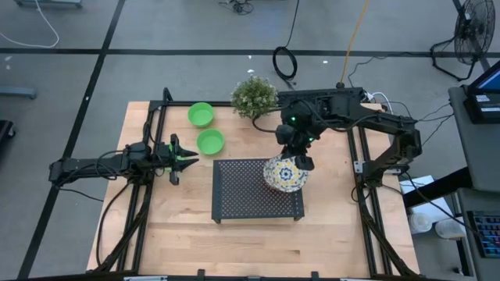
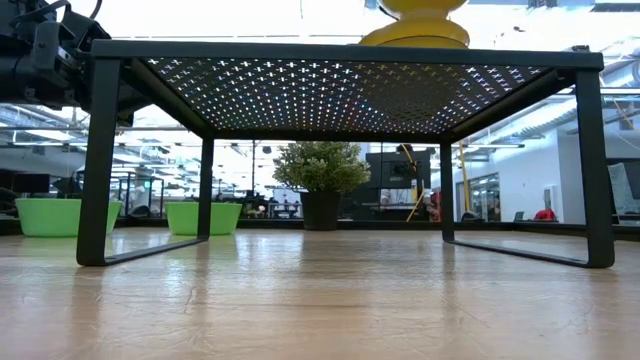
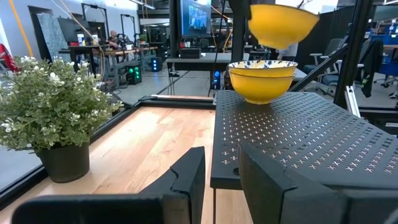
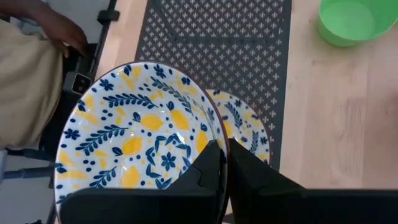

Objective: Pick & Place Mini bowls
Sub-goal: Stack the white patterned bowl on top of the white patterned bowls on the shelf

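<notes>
Right wrist view | right gripper [image 4: 224,163] is pinching the rim of a patterned bowl [image 4: 134,140], fingers closed on it | it is hanging directly above the stacked bowls [image 3: 262,78] on the black rack [image 1: 246,191], so lowering looks next | left gripper [image 1: 173,158] is waiting half-open, nearer the green bowls [image 1: 209,141]
</notes>
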`<state>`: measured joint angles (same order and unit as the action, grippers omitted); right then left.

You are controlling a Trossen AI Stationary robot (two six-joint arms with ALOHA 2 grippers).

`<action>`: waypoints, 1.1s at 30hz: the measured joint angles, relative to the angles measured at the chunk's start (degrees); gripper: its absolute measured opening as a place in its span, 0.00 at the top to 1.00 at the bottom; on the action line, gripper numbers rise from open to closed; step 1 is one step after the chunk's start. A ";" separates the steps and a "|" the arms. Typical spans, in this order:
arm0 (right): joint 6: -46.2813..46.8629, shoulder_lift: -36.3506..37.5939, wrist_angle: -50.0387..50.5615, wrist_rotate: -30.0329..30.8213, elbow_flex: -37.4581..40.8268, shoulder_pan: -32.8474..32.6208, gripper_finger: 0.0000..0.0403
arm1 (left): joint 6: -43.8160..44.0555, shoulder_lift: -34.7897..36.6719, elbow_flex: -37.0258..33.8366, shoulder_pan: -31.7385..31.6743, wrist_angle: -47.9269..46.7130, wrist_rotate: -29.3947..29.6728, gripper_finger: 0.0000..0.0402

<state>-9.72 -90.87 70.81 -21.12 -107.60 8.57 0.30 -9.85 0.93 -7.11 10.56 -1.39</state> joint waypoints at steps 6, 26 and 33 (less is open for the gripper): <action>-0.22 -0.04 -2.54 -0.13 3.73 1.71 0.99 | 0.00 0.00 0.00 0.01 -0.02 0.00 0.75; -3.55 0.06 -9.69 -4.59 11.17 2.39 0.99 | 0.00 0.00 0.00 0.01 -0.02 0.00 0.75; -4.48 0.06 -11.52 -4.56 11.28 2.37 0.99 | 0.00 0.00 -0.02 0.02 0.00 0.00 0.75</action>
<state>-14.20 -90.80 59.29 -25.67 -96.31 10.94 0.30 -9.85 0.91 -7.10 10.56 -1.39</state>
